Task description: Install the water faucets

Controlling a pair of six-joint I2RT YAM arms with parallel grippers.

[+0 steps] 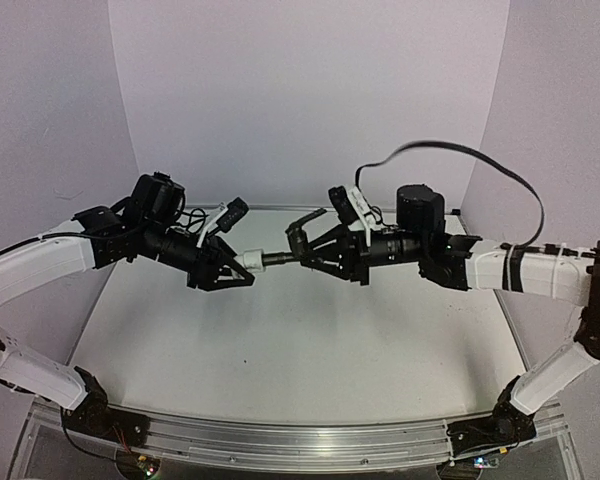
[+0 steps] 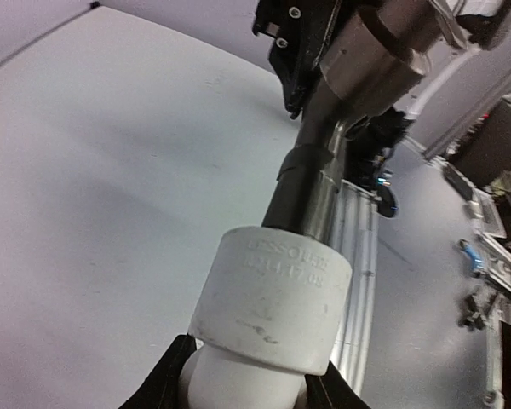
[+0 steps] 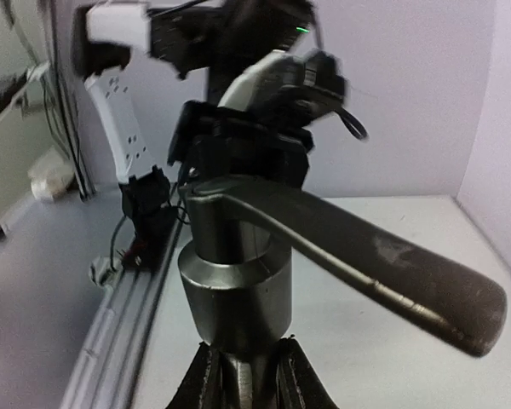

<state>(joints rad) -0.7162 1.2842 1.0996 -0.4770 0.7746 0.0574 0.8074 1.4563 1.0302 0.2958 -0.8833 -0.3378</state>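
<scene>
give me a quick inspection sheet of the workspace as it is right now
surface: table pale and flat, a few small dark specks
job's things: faucet held in the air above the table, its stem end in the mouth of the white fitting
clutter: nothing seen
grippers: left gripper shut on the fitting; right gripper shut on the faucet
cables: black cable loops high over the right side, off the table
surroundings: plain walls on three sides; metal rail along the near edge
</scene>
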